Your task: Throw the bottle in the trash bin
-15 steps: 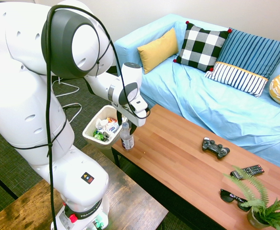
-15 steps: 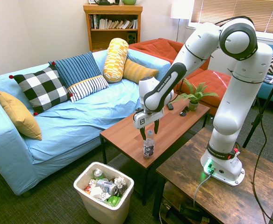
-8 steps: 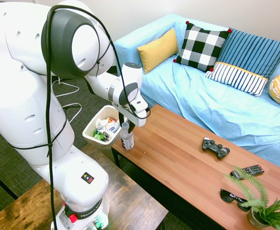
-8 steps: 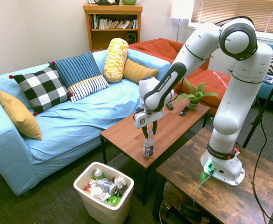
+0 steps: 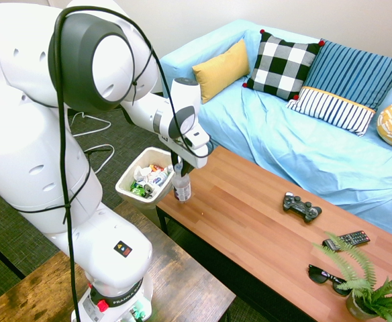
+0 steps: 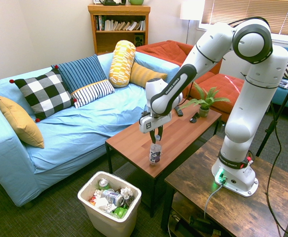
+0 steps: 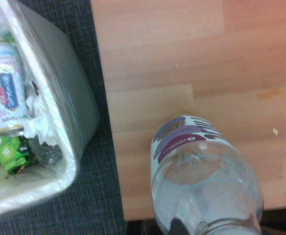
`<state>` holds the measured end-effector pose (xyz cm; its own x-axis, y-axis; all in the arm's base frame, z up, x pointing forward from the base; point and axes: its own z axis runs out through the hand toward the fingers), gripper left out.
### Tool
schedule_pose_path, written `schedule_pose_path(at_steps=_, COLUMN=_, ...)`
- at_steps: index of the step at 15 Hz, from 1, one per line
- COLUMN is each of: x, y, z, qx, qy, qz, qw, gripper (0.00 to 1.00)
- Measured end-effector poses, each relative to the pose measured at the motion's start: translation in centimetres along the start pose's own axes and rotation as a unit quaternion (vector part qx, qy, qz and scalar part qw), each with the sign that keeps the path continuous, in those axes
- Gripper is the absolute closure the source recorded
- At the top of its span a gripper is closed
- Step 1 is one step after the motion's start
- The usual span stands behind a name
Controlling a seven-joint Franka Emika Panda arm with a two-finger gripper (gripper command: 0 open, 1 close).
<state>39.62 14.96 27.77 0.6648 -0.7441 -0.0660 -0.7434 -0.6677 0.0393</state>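
A living room: blue sofa, cushions, bookshelf.

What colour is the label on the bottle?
Purple and white on the bottle, clearest in the wrist view.

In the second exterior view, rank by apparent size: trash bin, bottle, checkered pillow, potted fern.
1. Checkered pillow
2. Trash bin, close to the pillow, but nearer the camera
3. Potted fern, farther off, so unsure
4. Bottle, held in the claw
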Motion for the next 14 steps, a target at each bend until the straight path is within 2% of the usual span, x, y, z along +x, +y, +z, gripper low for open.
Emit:
schedule_pose_path(at_steps=3, x=-4.4, y=-5.2, z=-5.0, qx=0.025, qy=0.052, qz=-0.040, qw=0.998, gripper=1.00)
schedule_pose_path(at_steps=5, x=-8.8, y=-9.0, z=-5.9, qx=0.029, qy=0.083, qz=-0.071, qw=0.994, gripper=1.00)
schedule_pose_path(at_steps=7, x=-12.9, y=-13.0, z=-4.7, qx=0.019, qy=0.102, qz=-0.098, qw=0.990, gripper=1.00)
schedule_pose_path(at_steps=12, x=-20.6, y=-21.8, z=2.4, qx=-0.017, qy=0.121, qz=-0.156, qw=0.980, gripper=1.00)
schedule_pose_path(at_steps=13, x=-21.0, y=-23.2, z=3.8, qx=-0.020, qy=0.123, qz=-0.161, qw=0.979, gripper=0.00)
schedule_pose_path(at_steps=14, x=-21.2, y=-24.3, z=5.0, qx=-0.023, qy=0.124, qz=-0.161, qw=0.979, gripper=0.00)
